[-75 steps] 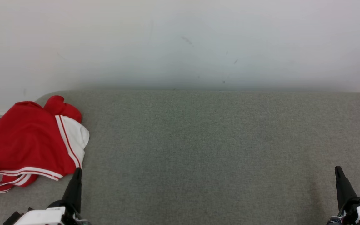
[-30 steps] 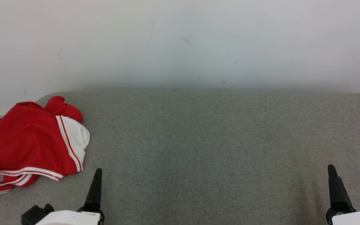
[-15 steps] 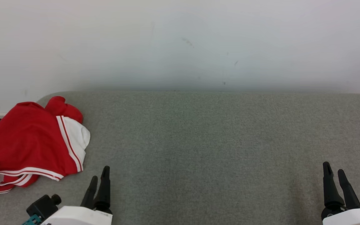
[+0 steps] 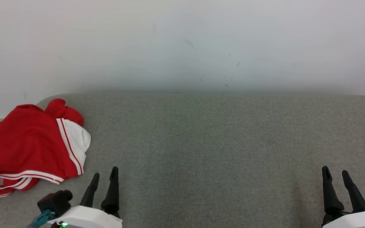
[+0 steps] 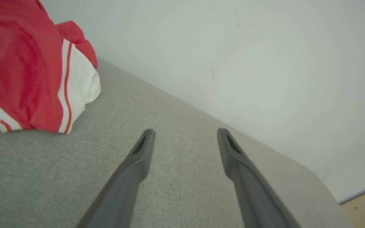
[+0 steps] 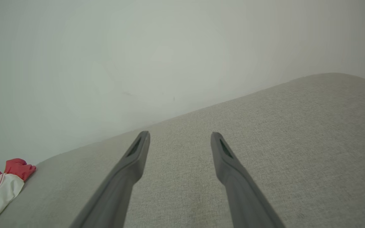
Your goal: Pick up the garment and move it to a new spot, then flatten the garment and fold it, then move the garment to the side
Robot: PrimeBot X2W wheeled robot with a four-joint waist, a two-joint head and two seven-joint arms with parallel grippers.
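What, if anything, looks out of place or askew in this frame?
The red-and-white garment lies crumpled in a heap at the left end of the grey padded surface, not flat or folded. Both the left gripper and right gripper are open, clear of it. Nothing looks spilled or damaged.

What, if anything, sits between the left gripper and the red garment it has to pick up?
Nothing visible. The left gripper, jaws open, sits just right of the red garment, which lies bunched at the left end of the grey padded surface; only plain grey fabric separates them.
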